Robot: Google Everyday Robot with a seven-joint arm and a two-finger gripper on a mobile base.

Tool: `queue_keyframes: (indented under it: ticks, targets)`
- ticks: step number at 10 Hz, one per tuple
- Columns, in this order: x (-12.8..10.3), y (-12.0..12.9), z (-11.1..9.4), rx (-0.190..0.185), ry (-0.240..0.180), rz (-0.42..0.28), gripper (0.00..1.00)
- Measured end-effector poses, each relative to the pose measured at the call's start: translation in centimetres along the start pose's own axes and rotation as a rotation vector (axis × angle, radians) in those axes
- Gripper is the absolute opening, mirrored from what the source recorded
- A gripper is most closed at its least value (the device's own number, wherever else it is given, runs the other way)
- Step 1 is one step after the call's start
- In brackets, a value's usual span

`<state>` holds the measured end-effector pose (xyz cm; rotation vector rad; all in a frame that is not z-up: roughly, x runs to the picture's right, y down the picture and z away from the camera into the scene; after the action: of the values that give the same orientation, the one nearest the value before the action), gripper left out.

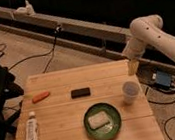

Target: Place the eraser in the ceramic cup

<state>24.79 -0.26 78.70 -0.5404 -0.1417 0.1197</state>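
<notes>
A small black eraser (80, 92) lies flat near the middle of the wooden table (64, 121). A pale ceramic cup (130, 92) stands upright near the table's right edge. My gripper (132, 68) hangs from the white arm (151, 35) above the table's far right corner, just behind the cup and well to the right of the eraser. It holds nothing that I can see.
A green plate (111, 129) with a pale sponge-like block (98, 119) sits at the front. An orange marker (40, 96) and a white tube (30, 132) lie at the left. Cables and a blue box (162, 78) are on the floor to the right.
</notes>
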Motion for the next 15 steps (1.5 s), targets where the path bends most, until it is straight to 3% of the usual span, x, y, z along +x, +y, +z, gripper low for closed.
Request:
queue_keyframes:
  ticks: [5,9,12,15]
  targets:
    - [0.0,0.0,0.0,0.0,0.0,0.0,0.8]
    - [-1.6,-1.1,-0.2,0.029,-0.009,-0.051,0.8]
    - [-6.1,-1.8,0.8,0.031,-0.071,-0.136,0.8]
    - [-11.9,-1.4,3.1,-0.006,-0.176,-0.194,0.8]
